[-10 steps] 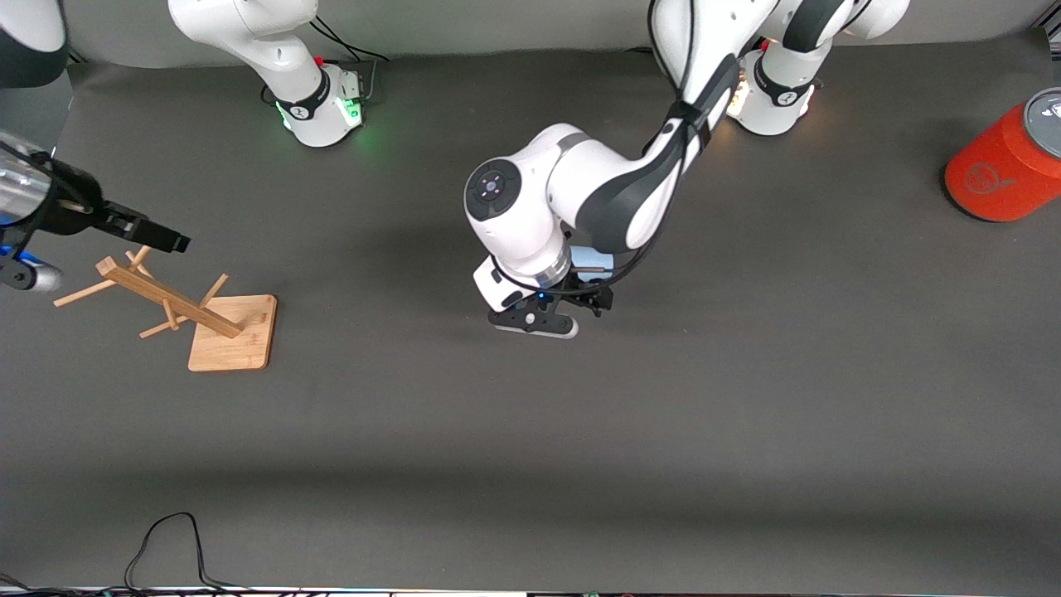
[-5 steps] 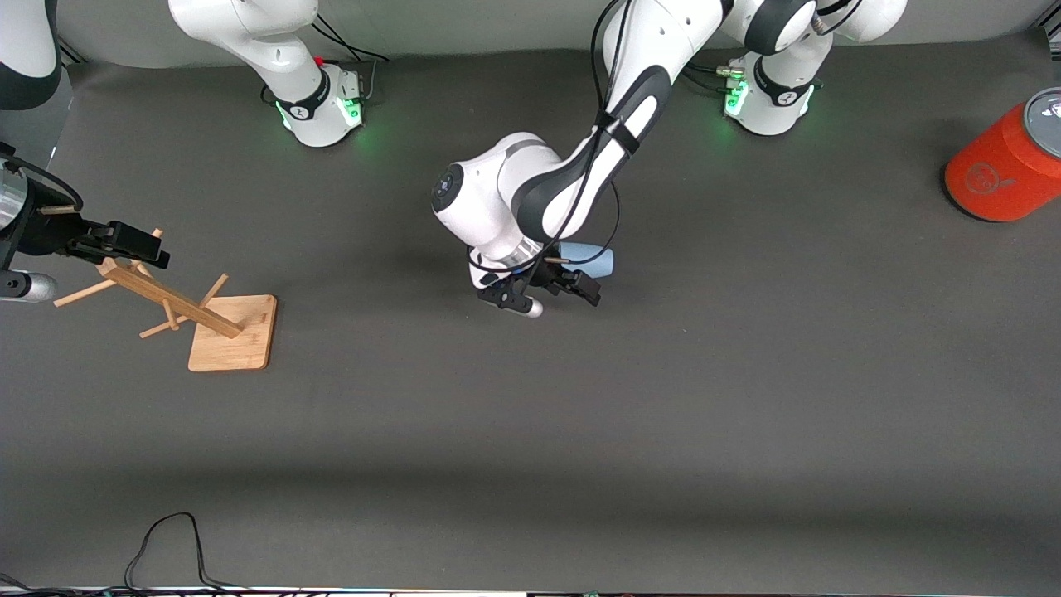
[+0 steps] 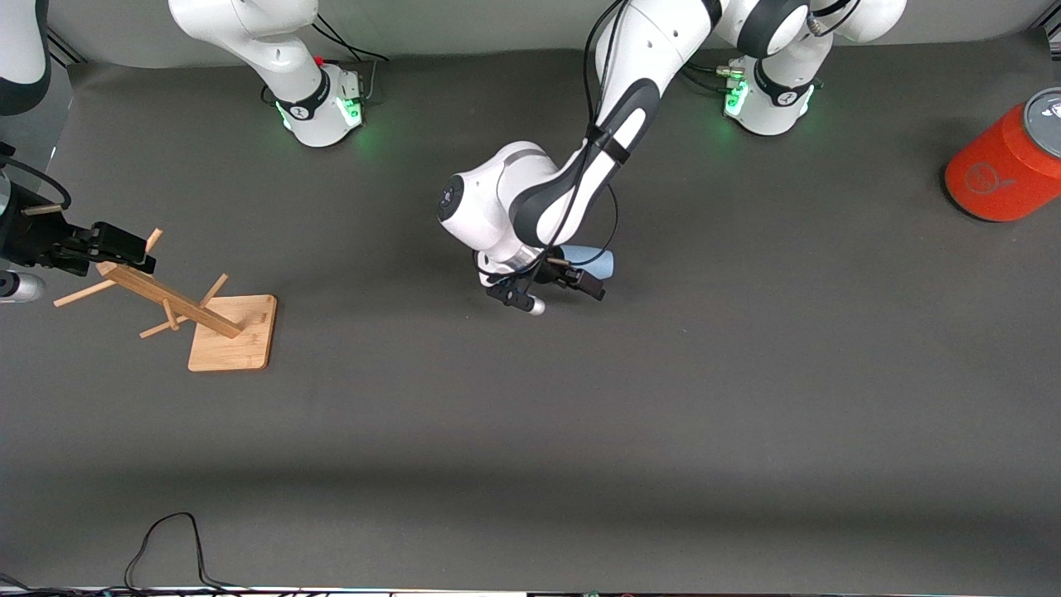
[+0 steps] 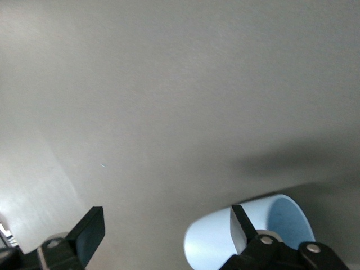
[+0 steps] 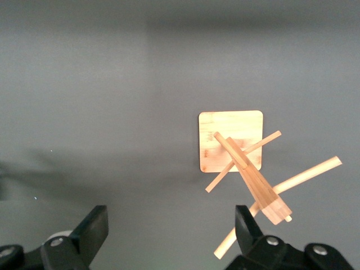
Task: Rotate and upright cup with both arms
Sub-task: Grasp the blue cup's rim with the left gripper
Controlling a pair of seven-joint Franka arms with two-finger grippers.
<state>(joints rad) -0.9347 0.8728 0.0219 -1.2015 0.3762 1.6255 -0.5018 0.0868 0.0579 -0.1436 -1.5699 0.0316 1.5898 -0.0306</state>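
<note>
Two arms in play, one cup. The cup lies on its side on the dark worktop, roughly mid-way along it and nearer the edge where the arm bases stand than the front camera's edge. In the left wrist view its open mouth faces sideways. Left gripper is still above the cup, fingers spread apart, one finger overlapping the cup in the wrist view, the other well clear; nothing grasped. Right gripper hangs over the top of a wooden peg stand near the right arm's end of the worktop, fingers spread, empty, waiting. An orange can stands at the left arm's end.

Step in hand, by my reading: the left arm lining up on the fallen cup. Next move calls for centring the body between the fingers before closing; a smooth, tapered cup may roll away if nudged off-centre.
</note>
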